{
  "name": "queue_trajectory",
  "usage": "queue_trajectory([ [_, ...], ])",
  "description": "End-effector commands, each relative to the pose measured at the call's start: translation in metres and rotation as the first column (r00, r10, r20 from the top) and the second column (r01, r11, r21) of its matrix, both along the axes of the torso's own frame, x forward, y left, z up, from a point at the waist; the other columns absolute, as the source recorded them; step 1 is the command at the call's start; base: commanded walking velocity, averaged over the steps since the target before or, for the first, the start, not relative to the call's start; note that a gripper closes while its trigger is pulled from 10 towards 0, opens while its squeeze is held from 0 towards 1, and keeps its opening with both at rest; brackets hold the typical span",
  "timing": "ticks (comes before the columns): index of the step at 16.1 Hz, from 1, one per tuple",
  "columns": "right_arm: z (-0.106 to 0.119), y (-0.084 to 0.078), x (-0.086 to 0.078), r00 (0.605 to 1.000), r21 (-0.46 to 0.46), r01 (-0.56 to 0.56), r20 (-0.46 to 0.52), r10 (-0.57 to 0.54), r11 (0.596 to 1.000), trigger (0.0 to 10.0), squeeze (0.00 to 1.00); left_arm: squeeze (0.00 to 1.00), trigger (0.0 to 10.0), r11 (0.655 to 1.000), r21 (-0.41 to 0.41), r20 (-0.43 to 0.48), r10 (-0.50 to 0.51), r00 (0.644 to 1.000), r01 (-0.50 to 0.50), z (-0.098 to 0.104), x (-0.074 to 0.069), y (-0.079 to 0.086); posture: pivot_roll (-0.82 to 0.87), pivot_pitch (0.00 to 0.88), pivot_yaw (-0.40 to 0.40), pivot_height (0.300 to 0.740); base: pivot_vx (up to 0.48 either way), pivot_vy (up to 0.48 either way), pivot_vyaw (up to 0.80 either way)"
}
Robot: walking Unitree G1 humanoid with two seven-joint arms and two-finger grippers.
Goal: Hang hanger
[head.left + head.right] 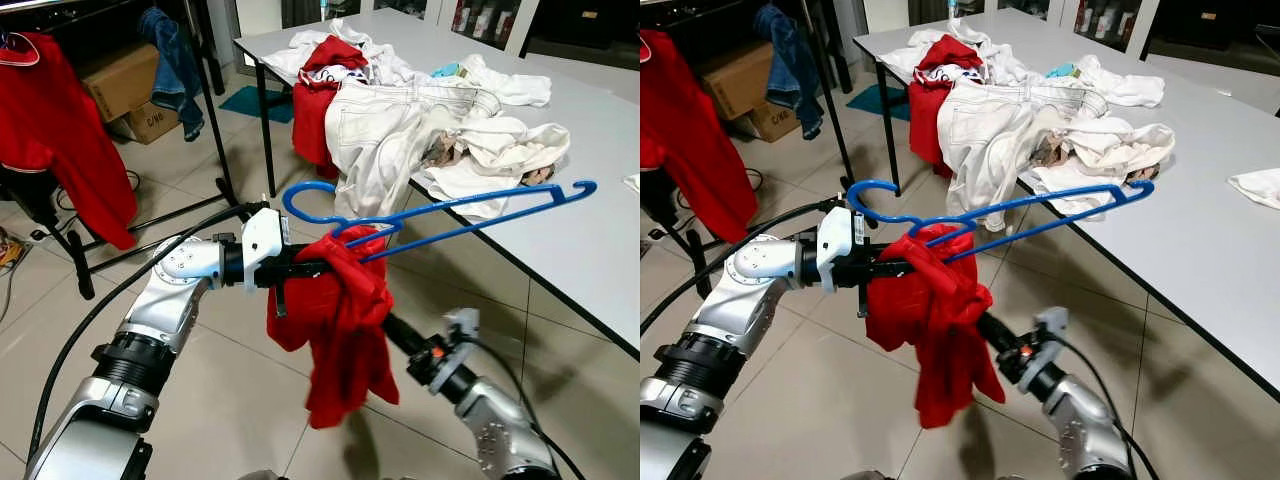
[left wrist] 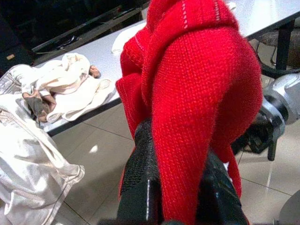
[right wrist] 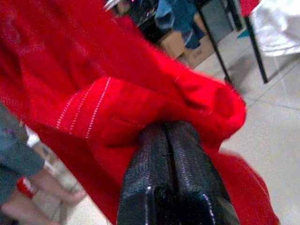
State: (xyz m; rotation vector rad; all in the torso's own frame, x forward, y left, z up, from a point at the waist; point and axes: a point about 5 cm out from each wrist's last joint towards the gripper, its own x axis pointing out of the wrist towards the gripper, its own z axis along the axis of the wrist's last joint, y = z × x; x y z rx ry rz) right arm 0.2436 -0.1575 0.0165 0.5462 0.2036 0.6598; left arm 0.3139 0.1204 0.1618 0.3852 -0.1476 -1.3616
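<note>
A blue plastic hanger (image 1: 470,205) lies tilted in the air, with its hook (image 1: 300,200) by my left gripper and its far arm out over the table edge. A red knit garment (image 1: 340,330) is draped over the hanger's neck and hangs down between my arms. Coming in from the left, my left gripper (image 1: 325,265) is shut on the red cloth, which is squeezed between its black fingers (image 2: 140,178). My right gripper (image 1: 375,310) reaches up from the lower right; it (image 3: 167,129) is shut, pinching a fold of the same garment. What holds the hanger itself is hidden by cloth.
A grey table (image 1: 590,250) on the right carries a pile of white clothes (image 1: 420,120) and a red item (image 1: 320,90). At the left stand a black clothes rack (image 1: 215,130) with a red garment (image 1: 60,130), hanging jeans (image 1: 175,60) and cardboard boxes (image 1: 125,85). A person's foot (image 3: 28,187) is nearby.
</note>
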Motion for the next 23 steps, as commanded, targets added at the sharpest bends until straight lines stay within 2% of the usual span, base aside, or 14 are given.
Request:
queue_trajectory([
  [1, 0.005, -0.007, 0.002, 0.999, 0.028, 0.029, 0.019, -0.03, 0.999, 0.0, 0.0, 0.0, 10.0, 1.0, -0.016, 0.053, 0.01, 0.999, -0.009, 0.013, 0.006, 0.001, -0.13, 0.0, 0.036, 0.74, 0.0, 0.0, 0.0],
  [6, 0.012, -0.03, 0.006, 0.988, 0.042, 0.148, 0.033, -0.15, 0.988, 0.0, 0.0, 0.0, 10.0, 0.998, -0.044, 0.049, 0.053, 0.997, -0.051, 0.01, 0.009, 0.002, -0.14, 0.0, 0.036, 0.74, 0.0, 0.0, 0.0],
  [11, 0.015, -0.039, 0.005, 0.978, 0.049, 0.204, 0.038, -0.205, 0.978, 0.0, 0.0, 0.0, 10.0, 0.994, -0.059, 0.042, 0.092, 0.995, -0.09, 0.005, 0.009, 0.005, -0.14, 0.0, 0.036, 0.74, 0.0, 0.0, 0.0],
  [14, 0.024, -0.053, 0.008, 0.949, 0.051, 0.3, 0.084, -0.303, 0.953, 0.0, 0.0, 0.0, 10.0, 0.978, -0.096, 0.087, 0.191, 0.978, -0.183, 0.008, 0.016, 0.008, -0.15, 0.0, 0.049, 0.74, 0.0, 0.0, 0.0],
  [17, 0.038, -0.063, 0.014, 0.924, 0.084, 0.351, 0.127, -0.36, 0.932, 0.0, 0.0, 0.0, 10.0, 0.971, -0.118, 0.087, 0.219, 0.972, -0.208, 0.01, 0.02, 0.007, -0.16, 0.0, 0.056, 0.74, 0.0, 0.0, 0.0],
  [19, 0.039, -0.064, 0.015, 0.923, 0.082, 0.353, 0.131, -0.361, 0.932, 0.0, 0.0, 0.0, 10.0, 0.969, -0.127, 0.089, 0.223, 0.971, -0.211, 0.011, 0.021, 0.006, -0.15, 0.0, 0.055, 0.74, 0.0, 0.0, 0.0],
  [21, 0.029, -0.054, 0.011, 0.956, -0.048, 0.274, 0.118, -0.267, 0.96, 0.0, 0.0, 0.0, 10.0, 0.973, -0.123, 0.08, 0.207, 0.975, -0.197, 0.011, 0.021, 0.004, -0.15, 0.0, 0.055, 0.74, 0.0, 0.0, 0.0],
  [22, 0.019, -0.046, 0.006, 0.974, -0.117, 0.222, 0.082, -0.213, 0.968, 8.0, 0.0, 0.0, 10.0, 0.979, -0.097, 0.08, 0.185, 0.98, -0.177, 0.009, 0.02, 0.004, -0.15, 0.0, 0.052, 0.74, 0.0, 0.0, 0.0],
  [23, 0.011, -0.043, 0.002, 0.98, -0.171, 0.198, 0.05, -0.192, 0.965, 10.0, 0.0, 0.0, 10.0, 0.985, -0.047, 0.1, 0.17, 0.98, -0.166, 0.004, 0.019, 0.005, -0.15, 0.0, 0.052, 0.74, 0.0, 0.0, 0.0],
])
